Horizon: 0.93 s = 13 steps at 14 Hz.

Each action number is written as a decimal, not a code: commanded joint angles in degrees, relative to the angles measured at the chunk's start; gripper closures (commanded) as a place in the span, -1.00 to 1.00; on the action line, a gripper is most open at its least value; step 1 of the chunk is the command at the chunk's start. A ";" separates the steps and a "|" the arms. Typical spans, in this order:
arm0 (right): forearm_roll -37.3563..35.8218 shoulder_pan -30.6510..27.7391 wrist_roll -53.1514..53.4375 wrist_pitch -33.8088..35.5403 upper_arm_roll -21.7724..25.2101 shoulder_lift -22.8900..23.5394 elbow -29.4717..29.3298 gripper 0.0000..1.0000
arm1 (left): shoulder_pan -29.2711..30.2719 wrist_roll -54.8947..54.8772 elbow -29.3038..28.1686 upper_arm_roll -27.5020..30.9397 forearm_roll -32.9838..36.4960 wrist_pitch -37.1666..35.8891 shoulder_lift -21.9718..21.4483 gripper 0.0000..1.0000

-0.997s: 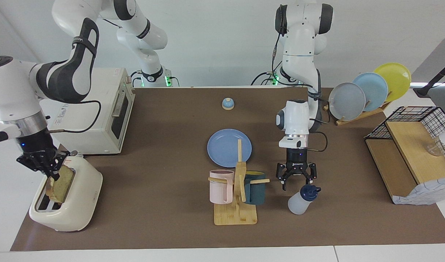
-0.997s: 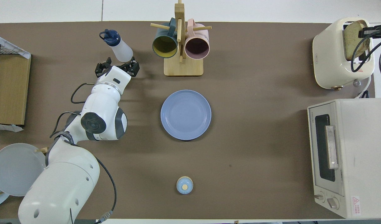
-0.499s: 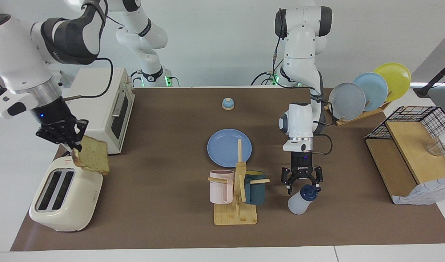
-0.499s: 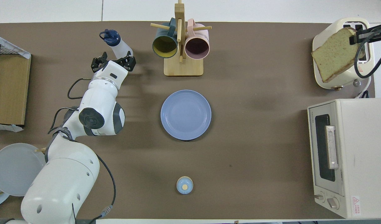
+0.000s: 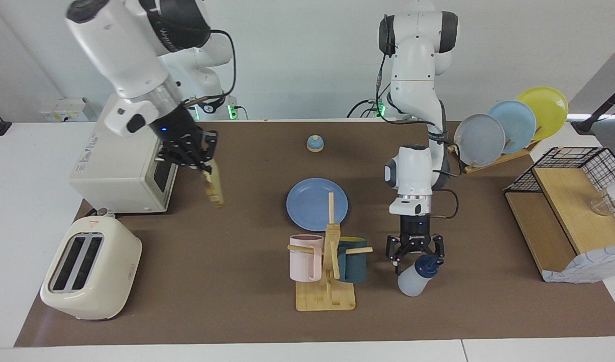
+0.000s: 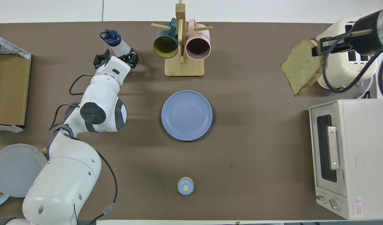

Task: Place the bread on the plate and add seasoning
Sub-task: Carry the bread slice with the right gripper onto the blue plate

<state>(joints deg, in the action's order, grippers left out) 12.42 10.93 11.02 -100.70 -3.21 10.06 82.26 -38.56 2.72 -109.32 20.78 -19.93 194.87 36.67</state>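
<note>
Overhead view, bread (image 6: 302,71): one square slice, pale yellowish-tan with a darker brown crust, hanging in the air over bare table beside the toaster (image 6: 341,62). It is held by one upper corner, so it sits cornerwise, its lowest corner pointing down toward the table.
Facing view, bread (image 5: 214,183): seen almost edge-on, a thin tan strip with its long line running down and slightly toward the plate.
Right gripper (image 5: 199,160): closed on the top corner of the bread, up in the air in front of the oven (image 5: 131,171).
Plate (image 5: 317,204): round, flat, plain medium blue, lying bare at the middle of the table, well apart from the bread.
Seasoning bottle (image 5: 417,275): small translucent white bottle with a dark navy cap, upright, with the cap on top; it stands beside the mug rack (image 5: 327,271), farther from the robots than the plate.
Left gripper (image 5: 414,250): fingers spread, low beside the bottle's body; I cannot tell whether they touch it.
Left gripper, overhead (image 6: 116,60): just beside the bottle's body (image 6: 118,45).
Toaster slots: both show dark.
</note>
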 commanded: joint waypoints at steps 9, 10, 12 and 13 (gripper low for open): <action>7.62 17.62 18.77 -46.73 -0.04 -4.53 33.92 1.00 | 0.94 0.00 4.90 0.66 -0.81 -2.92 3.85 -1.00; 7.62 18.07 18.86 -49.04 -0.04 -3.13 34.28 1.00 | 0.94 0.18 5.08 0.66 -0.90 -2.57 4.72 -1.00; 7.62 19.12 18.86 -50.72 -0.04 -2.32 35.07 1.00 | 0.76 0.18 9.63 0.58 -3.61 0.05 9.81 -1.00; 7.62 19.13 18.51 -51.52 -0.04 -2.50 36.20 1.00 | 0.94 0.18 10.26 0.58 -4.15 0.07 9.83 -1.00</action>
<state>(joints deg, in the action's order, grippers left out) 18.90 29.75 29.60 -150.23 -3.46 8.35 116.55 -37.64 2.77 -103.90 20.88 -21.75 193.59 42.63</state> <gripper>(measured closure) 0.930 0.000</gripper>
